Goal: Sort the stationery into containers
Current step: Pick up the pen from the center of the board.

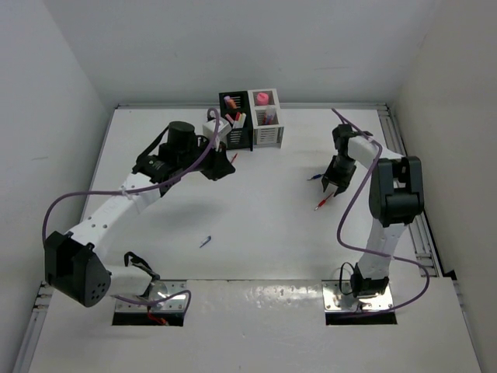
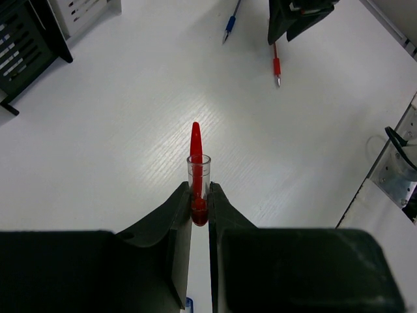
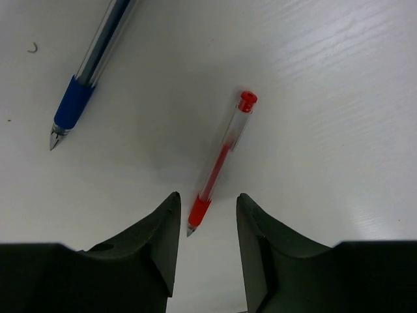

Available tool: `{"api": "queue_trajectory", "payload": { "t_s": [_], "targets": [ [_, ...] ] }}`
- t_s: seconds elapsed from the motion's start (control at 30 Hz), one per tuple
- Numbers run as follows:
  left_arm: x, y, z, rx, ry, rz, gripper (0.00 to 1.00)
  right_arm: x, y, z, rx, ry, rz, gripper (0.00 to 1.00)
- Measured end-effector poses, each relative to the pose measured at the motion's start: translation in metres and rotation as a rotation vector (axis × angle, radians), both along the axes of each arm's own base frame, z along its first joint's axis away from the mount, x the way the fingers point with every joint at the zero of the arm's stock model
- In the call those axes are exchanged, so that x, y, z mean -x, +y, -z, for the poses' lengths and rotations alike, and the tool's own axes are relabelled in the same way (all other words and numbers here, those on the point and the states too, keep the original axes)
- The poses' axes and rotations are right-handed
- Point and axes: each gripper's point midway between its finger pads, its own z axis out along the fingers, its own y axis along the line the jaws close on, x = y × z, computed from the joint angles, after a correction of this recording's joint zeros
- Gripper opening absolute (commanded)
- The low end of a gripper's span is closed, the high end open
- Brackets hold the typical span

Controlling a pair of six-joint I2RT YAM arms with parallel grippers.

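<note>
Two grippers are working: the left gripper (image 2: 199,197) is clamping a red-tipped clear plastic pen (image 2: 196,151) by its end, probably for dropping upright into the nearby black slotted holder (image 2: 29,52); the right gripper (image 3: 207,205) is hovering open astride a second red clear-barrelled pen (image 3: 225,153) lying on the white table (image 3: 339,78).

The tabletop (image 2: 117,130) is white with a faint wood grain. The gripped pen (image 2: 196,163) is clear with a red tip and red inside. The red pen (image 3: 220,163) lying on the tabletop has a clear barrel with red ink, a red grip and a red end plug. The blue pen (image 3: 91,72) has a blue grip. The black pen holder (image 1: 237,138) and the white pen holder (image 1: 269,134) have slotted sides. The piece (image 1: 262,98) inside the white holder is pink. The cables (image 1: 78,196) are purple.
</note>
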Motion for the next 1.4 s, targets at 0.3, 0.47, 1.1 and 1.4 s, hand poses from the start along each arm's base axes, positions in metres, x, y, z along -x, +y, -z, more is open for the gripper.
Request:
{"api": "queue_trajectory", "payload": {
  "t_s": [0.3, 0.47, 1.1, 1.4],
  "targets": [
    [-0.006, 0.005, 0.01, -0.005, 0.034, -0.009, 0.0, -0.001, -0.005, 0.023, 0.016, 0.046, 0.009, 0.3],
    [-0.009, 0.009, 0.019, -0.014, 0.066, -0.021, 0.0, -0.003, -0.006, 0.026, 0.021, 0.05, 0.007, 0.28],
    [-0.001, 0.017, 0.018, -0.008, 0.086, -0.025, 0.0, 0.038, 0.01, -0.033, -0.017, -0.075, -0.232, 0.0],
    [0.009, 0.018, 0.016, 0.005, 0.064, -0.024, 0.0, -0.01, 0.097, -0.104, -0.062, -0.451, -0.718, 0.0]
  ]
}}
